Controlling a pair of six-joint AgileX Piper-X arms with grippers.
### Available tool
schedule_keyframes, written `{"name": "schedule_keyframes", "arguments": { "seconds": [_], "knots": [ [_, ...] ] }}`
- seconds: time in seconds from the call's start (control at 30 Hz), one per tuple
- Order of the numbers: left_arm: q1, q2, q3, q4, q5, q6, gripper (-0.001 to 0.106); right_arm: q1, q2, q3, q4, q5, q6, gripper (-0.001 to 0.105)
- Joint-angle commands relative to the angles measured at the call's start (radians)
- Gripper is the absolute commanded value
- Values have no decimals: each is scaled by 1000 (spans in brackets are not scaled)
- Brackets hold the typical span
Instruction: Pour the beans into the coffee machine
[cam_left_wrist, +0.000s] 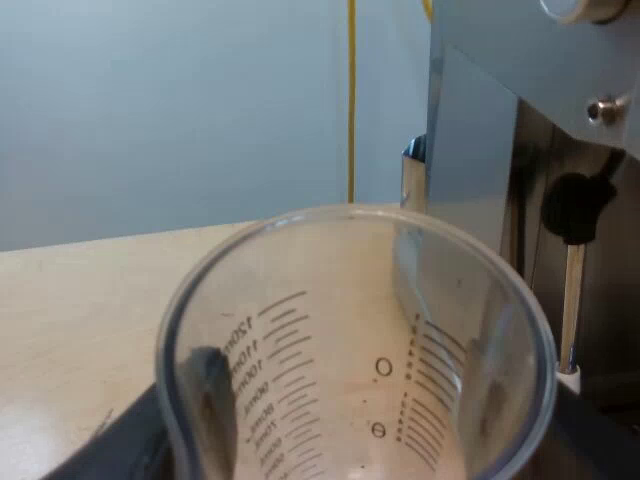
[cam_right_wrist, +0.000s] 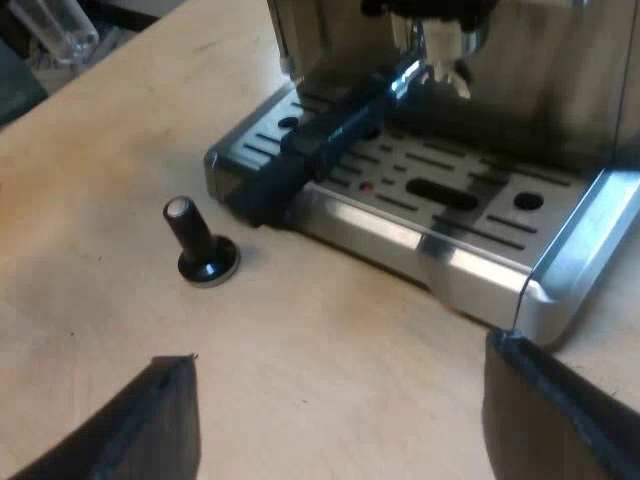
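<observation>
Your left gripper (cam_left_wrist: 360, 445) is clamping the measuring glass (cam_left_wrist: 350, 340) between its fingers, over the desk (cam_left_wrist: 80, 300) and just beside the espresso machine (cam_left_wrist: 470, 150). Your right gripper (cam_right_wrist: 340, 420) is hanging with its fingers spread wide, over the desk before the drip tray (cam_right_wrist: 440, 255). The tamper (cam_right_wrist: 200, 245) is standing on the desk near the tray's corner, and the holder's dark handle (cam_right_wrist: 320, 140) is reaching out over the tray.

One measuring glass (cam_left_wrist: 360, 350), one espresso machine (cam_right_wrist: 455, 262), one tamper (cam_right_wrist: 201, 246), one holder (cam_right_wrist: 322, 140).
</observation>
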Motion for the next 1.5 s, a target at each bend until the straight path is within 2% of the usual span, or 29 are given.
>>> {"name": "schedule_keyframes", "arguments": {
  "seconds": [0.03,0.17,0.3,1.0,1.37,1.5],
  "knots": [
    [-1,1,22,-78,1,-9,29,-4,-10,16,-7,-20,-15,62],
    [-1,67,28,-105,0,-9,29,-4,-10,34,-7,-20,-15,62],
    [-1,168,28,-198,2,-14,29,-4,-10,36,-7,-20,-15,62],
    [-1,570,28,-523,2,-16,29,-4,-10,36,-23,-20,-18,62],
    [-1,734,26,-652,2,-16,29,-4,-10,36,-23,-20,-21,62],
    [-1,765,26,-681,34,-16,29,-4,-10,36,-23,-20,-21,62]
  ]
}}
